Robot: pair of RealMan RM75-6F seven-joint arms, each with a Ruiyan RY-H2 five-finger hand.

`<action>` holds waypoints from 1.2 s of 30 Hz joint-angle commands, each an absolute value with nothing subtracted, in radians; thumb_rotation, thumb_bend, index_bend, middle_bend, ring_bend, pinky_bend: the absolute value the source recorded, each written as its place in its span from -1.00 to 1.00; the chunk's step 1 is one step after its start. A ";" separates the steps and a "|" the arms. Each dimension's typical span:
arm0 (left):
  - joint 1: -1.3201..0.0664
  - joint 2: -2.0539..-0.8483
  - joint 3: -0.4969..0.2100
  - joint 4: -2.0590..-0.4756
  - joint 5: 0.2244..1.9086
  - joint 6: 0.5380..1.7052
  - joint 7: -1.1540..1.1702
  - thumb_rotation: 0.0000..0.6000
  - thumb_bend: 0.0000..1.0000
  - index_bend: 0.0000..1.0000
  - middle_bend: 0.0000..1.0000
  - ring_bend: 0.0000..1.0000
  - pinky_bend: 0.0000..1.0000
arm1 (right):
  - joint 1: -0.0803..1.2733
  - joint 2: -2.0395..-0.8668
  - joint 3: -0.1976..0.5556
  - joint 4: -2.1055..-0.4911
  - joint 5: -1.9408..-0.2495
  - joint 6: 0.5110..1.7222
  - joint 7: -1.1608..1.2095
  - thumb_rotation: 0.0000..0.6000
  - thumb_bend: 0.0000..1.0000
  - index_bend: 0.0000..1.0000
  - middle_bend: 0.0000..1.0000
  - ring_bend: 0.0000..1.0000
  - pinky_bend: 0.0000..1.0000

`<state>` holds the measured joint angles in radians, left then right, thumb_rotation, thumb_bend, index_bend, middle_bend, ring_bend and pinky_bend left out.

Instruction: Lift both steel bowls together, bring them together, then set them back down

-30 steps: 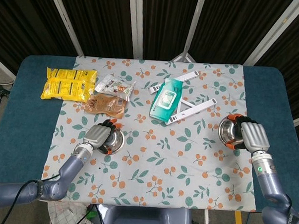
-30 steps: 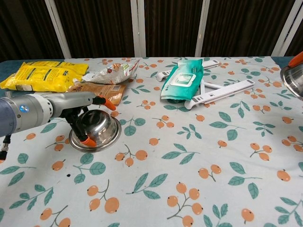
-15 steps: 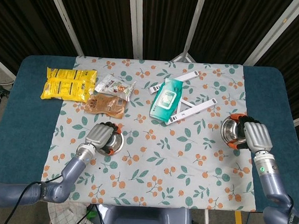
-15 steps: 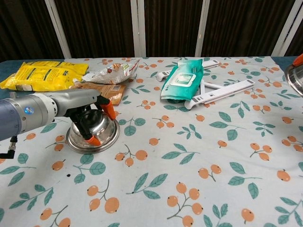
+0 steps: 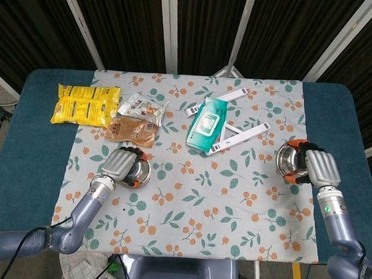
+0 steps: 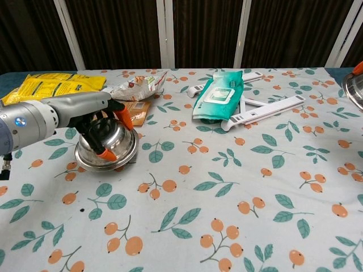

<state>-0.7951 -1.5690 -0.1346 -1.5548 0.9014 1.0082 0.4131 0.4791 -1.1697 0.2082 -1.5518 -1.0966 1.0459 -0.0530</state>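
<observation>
My left hand (image 5: pixel 119 163) grips the left steel bowl (image 5: pixel 139 169) by its domed sides. In the chest view this bowl (image 6: pixel 111 148) is tilted and just off the cloth, a shadow under its right side, with the left hand (image 6: pixel 97 129) curled over its top. At the right edge of the cloth my right hand (image 5: pixel 321 167) holds the right steel bowl (image 5: pixel 287 159), orange fingertips around its rim. The chest view catches only a sliver of that bowl (image 6: pixel 356 89) at the frame's right edge, and most of the right hand is cut off there.
A yellow snack bag (image 5: pixel 85 103), a brown pouch (image 5: pixel 132 130) and a white packet (image 5: pixel 143 105) lie behind the left bowl. A green wipes pack (image 5: pixel 206 122) rests on a white folding stand (image 5: pixel 242 135) at centre back. The floral cloth (image 5: pixel 208 196) covers the table.
The left hand has raised and tilted its bowl, shifting it slightly back and left. The right hand and its bowl have drifted right, further out of the chest view.
</observation>
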 commanded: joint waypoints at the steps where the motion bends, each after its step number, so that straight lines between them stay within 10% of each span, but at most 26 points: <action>1: -0.696 -1.532 -0.234 -1.637 1.080 1.096 0.004 1.00 -0.97 -0.03 -0.28 -0.48 -0.17 | 0.489 -1.165 0.241 -1.569 -1.096 1.036 0.011 1.00 -0.94 -0.25 -0.44 -0.21 -0.32; 12: -0.554 -1.537 -0.380 -1.613 1.273 1.221 -0.869 1.00 -0.97 -0.02 -0.33 -0.52 -0.23 | 0.555 -1.207 0.342 -1.506 -1.221 0.971 0.430 1.00 -0.94 -0.21 -0.43 -0.21 -0.32; 24: -0.610 -1.721 -0.397 -1.393 1.336 1.284 -0.961 1.00 -0.98 -0.05 -0.35 -0.57 -0.26 | 0.592 -1.162 0.447 -1.603 -1.272 0.757 1.071 1.00 -0.94 -0.17 -0.42 -0.21 -0.32; 36: -0.677 -1.859 -0.379 -1.308 1.383 1.299 -0.932 1.00 -0.98 -0.05 -0.36 -0.58 -0.27 | 0.622 -1.192 0.439 -1.641 -1.340 0.767 1.238 1.00 -0.94 -0.17 -0.41 -0.21 -0.32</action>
